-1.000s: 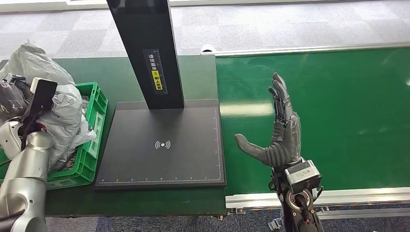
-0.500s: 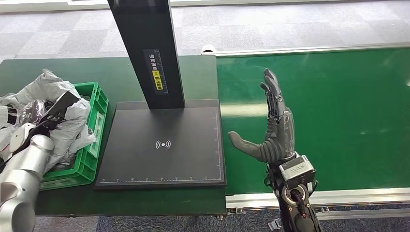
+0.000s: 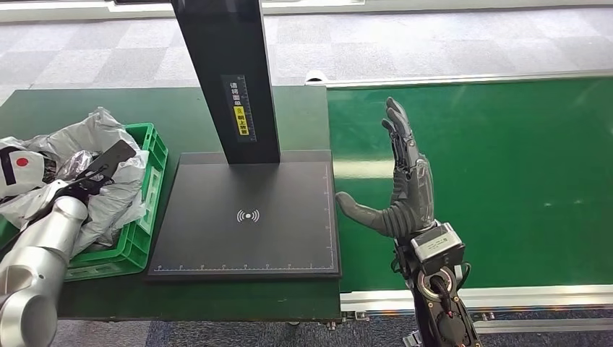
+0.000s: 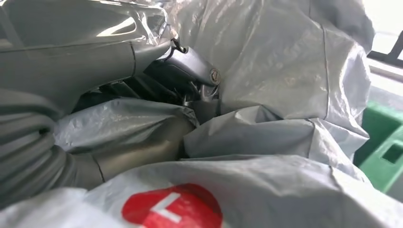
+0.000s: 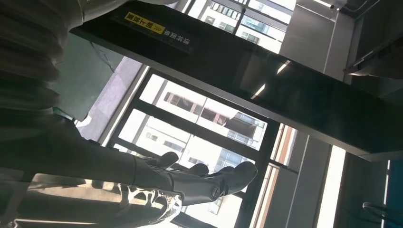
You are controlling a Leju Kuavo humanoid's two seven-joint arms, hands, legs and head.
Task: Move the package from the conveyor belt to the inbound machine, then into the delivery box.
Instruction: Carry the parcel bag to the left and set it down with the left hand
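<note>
Grey plastic packages (image 3: 108, 130) fill the green delivery crate (image 3: 148, 189) at the left. My left hand (image 3: 107, 159) lies low among them. In the left wrist view a fold of a grey package (image 4: 123, 123) sits between the thick thumb (image 4: 142, 154) and the dark fingers (image 4: 190, 80), so the hand grips it. A white package with a red mark (image 4: 171, 209) lies close beside it. My right hand (image 3: 406, 191) stands upright with its fingers spread over the left end of the green conveyor belt (image 3: 520, 181), holding nothing.
The black inbound machine plate (image 3: 246, 217) lies between crate and belt, with its dark column (image 3: 231, 79) rising at the back. The column (image 5: 237, 66) also crosses the right wrist view. Metal rails edge the belt (image 3: 506, 295). Grey carpet floor lies beyond the table.
My left hand has come down from above the crate into the pile of packages, still with the grey package. The right hand has drifted slightly left and away. The camera shifted a little.
</note>
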